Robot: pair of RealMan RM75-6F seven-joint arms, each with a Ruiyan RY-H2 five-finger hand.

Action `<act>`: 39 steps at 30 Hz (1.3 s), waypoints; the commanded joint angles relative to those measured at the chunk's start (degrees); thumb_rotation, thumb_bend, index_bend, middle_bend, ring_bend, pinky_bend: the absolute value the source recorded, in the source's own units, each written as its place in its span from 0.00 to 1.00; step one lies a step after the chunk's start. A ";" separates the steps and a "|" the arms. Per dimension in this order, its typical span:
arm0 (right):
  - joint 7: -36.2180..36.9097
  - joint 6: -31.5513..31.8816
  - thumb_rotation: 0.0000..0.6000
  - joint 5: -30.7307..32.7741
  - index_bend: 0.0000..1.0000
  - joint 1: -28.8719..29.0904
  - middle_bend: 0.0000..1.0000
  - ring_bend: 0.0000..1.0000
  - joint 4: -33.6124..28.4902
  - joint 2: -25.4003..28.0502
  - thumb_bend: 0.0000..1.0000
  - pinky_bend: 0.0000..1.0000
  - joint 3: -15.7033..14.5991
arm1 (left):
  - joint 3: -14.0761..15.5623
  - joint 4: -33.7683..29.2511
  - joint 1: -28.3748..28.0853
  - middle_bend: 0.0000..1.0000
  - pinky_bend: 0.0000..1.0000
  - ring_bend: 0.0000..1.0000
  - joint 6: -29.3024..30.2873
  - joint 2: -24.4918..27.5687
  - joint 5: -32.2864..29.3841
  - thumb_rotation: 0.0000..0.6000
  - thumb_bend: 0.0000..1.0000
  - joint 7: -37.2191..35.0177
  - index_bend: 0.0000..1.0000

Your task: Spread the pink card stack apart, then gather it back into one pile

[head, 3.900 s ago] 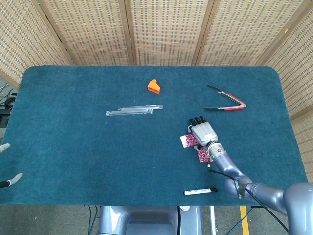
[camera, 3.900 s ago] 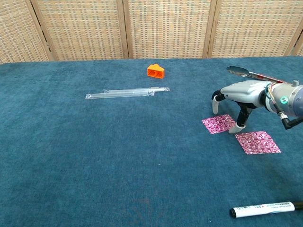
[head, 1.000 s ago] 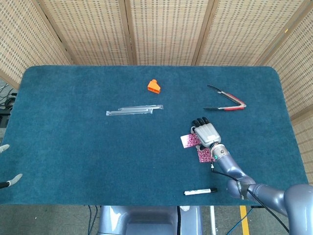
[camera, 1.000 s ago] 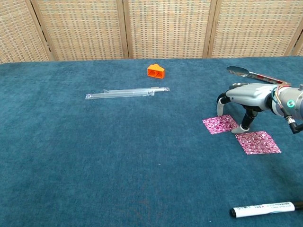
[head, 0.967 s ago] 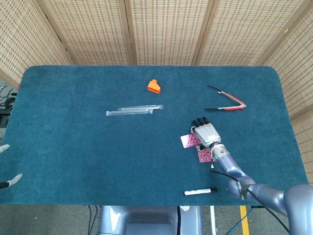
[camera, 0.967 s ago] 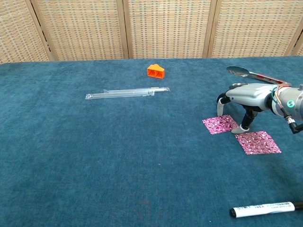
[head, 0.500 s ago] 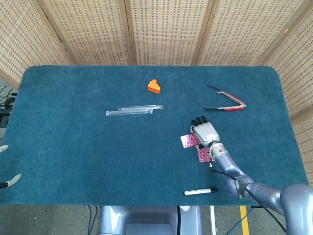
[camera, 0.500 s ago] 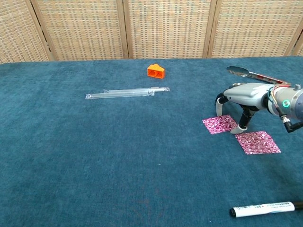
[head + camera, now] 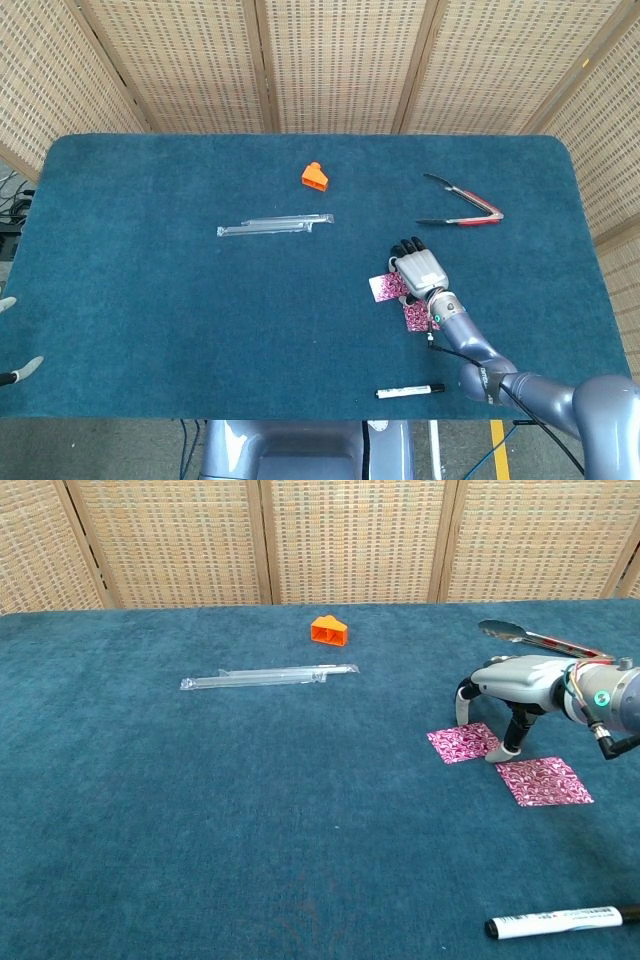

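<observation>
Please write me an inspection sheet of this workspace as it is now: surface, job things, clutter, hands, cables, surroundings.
Surface: blue carpeted table, no damage seen.
Job's things: two pink cards, far card and near card, lying flat, close together but apart, not piled.
Clutter: orange block; clear plastic strip; tongs; black-capped marker near the front edge.
Hands: right hand arched over the far card, fingers down at its edge, holding nothing. Left hand at the table's left edge, only fingertips showing.
Cables: thin wires at the right wrist.
Surroundings: woven screen panels behind.
</observation>
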 commanded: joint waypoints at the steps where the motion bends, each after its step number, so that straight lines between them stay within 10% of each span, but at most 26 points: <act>1: -0.02 0.07 1.00 0.01 0.54 -0.03 0.17 0.00 -0.25 0.12 0.37 0.00 0.04 | 0.01 0.01 0.01 0.00 0.00 0.00 0.00 -0.01 0.02 0.72 0.10 -0.01 0.17; 39: 0.15 1.25 1.00 0.00 0.56 -0.06 0.17 0.00 -4.37 2.55 0.41 0.00 1.12 | -0.03 0.93 0.30 0.00 0.00 0.00 0.08 -0.27 -0.05 0.71 0.10 -0.99 0.17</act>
